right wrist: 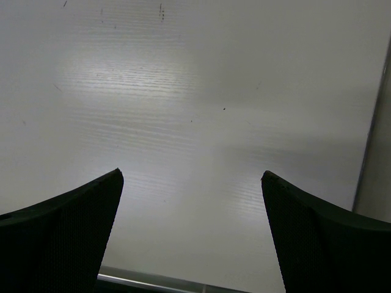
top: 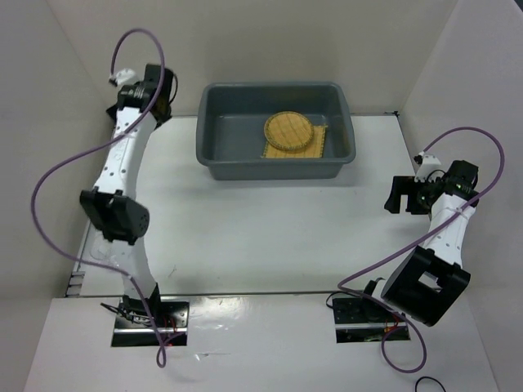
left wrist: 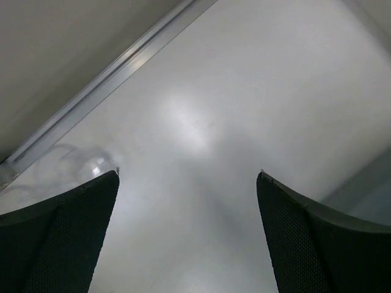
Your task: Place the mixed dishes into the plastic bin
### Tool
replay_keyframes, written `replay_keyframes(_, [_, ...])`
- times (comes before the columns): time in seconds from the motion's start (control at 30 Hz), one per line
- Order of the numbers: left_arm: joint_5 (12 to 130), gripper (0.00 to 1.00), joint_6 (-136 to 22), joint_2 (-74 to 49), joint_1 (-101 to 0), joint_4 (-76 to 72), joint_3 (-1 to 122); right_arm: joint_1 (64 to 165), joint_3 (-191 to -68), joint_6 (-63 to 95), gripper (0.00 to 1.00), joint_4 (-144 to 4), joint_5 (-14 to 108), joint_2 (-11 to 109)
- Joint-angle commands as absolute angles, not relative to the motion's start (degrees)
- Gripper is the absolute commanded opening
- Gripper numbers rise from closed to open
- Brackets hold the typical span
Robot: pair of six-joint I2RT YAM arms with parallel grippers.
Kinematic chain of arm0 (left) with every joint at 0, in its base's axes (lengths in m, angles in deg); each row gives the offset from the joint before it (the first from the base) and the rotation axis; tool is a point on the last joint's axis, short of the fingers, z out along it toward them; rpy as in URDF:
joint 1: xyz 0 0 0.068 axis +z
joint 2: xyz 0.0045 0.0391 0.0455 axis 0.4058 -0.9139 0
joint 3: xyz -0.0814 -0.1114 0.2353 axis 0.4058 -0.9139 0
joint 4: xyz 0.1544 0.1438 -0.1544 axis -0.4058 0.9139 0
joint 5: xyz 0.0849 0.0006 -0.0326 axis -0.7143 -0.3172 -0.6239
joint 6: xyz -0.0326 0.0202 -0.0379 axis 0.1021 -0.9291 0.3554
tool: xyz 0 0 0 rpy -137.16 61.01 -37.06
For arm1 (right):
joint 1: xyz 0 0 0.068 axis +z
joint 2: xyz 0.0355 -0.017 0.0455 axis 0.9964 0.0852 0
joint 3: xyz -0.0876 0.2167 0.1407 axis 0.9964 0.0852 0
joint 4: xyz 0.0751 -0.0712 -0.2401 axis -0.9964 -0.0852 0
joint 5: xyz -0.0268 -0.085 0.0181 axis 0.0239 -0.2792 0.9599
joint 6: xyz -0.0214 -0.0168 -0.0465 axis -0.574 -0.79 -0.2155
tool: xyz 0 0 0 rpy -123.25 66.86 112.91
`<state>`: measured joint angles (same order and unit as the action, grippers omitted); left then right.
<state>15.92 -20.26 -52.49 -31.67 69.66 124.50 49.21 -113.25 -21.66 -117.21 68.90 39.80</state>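
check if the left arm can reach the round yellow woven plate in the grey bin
Probably yes: the left gripper hangs open beside the dark grey plastic bin, which has no lid, and the round yellow woven plate lies uppermost on the square yellow mat.

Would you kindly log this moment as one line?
dark grey rectangular plastic bin holds round yellow woven plate atop square yellow woven mat | left gripper open, empty | right gripper open, empty

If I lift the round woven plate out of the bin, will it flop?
Probably not: the round woven plate keeps an even circular rim, so likely stiff. It looks thin and openwork, so likely light. Lying flat on the square mat, it should slide, not roll.
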Motion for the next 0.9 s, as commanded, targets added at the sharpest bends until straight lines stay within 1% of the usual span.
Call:
replay_keyframes(0.0, [19.49, 0.99, -15.48, -36.6, -22.93, 68.18, 105.23, 48.9, -113.21, -23.59, 0.98, -117.88, 71.11, 39.43])
replay_keyframes(0.03, [23.01, 0.99, -19.08, -32.7, -21.24, 63.25, 92.38, 48.9, -113.21, -23.59, 0.98, -117.89, 71.11, 38.82])
replay_keyframes(0.07, [27.22, 0.99, -21.03, -29.09, -19.74, 59.64, 87.29, 48.9, -113.21, -23.59, 0.98, -117.89, 71.11, 38.81])
replay_keyframes(0.1, [28.22, 0.99, -22.53, -23.23, -18.51, 56.03, 83.23, 48.9, -113.21, -23.59, 0.98, -117.89, 71.11, 38.81])
replay_keyframes(0.13, [28.93, 0.99, -22.54, -21.26, -16.14, 55.48, 80.32, 49.51, -113.21, -23.59, 0.98, -117.89, 71.11, 38.81])
replay_keyframes(0.17, [32.15, 0.99, -23.24, -18.62, -14.38, 54.69, 75.51, 49.52, -113.21, -23.59, 0.98, -117.89, 71.11, 38.81])
replay_keyframes(0.2, [34.8, 0.99, -24.55, -17.64, -10.53, 54.16, 73.37, 50.13, -113.21, -24.2, 0.98, -117.89, 71.11, 38.81])
replay_keyframes(0.3, [48.22, 0.99, -27.64, -15.08, -6.99, 48.45, 64.16, 50.13, -113.21, -24.21, 0.98, -117.89, 72.16, 38.81])
replay_keyframes(0.4, [54.41, 0.99, -27.12, -15.08, -5.84, 45.71, 59.83, 50.13, -113.21, -25.0, 0.98, -118.41, 72.17, 38.81])
replay_keyframes(0.7, [56.71, 0.99, -27.11, -15.7, -1.18, 42.2, 53.05, 50.13, -113.21, -25.53, 0.98, -118.41, 72.7, 38.28])
replay_keyframes(0.87, [59.25, 0.99, -28.87, -19.21, 0.75, 39.48, 50.51, 50.13, -113.21, -25.53, 0.98, -118.94, 72.7, 38.28])
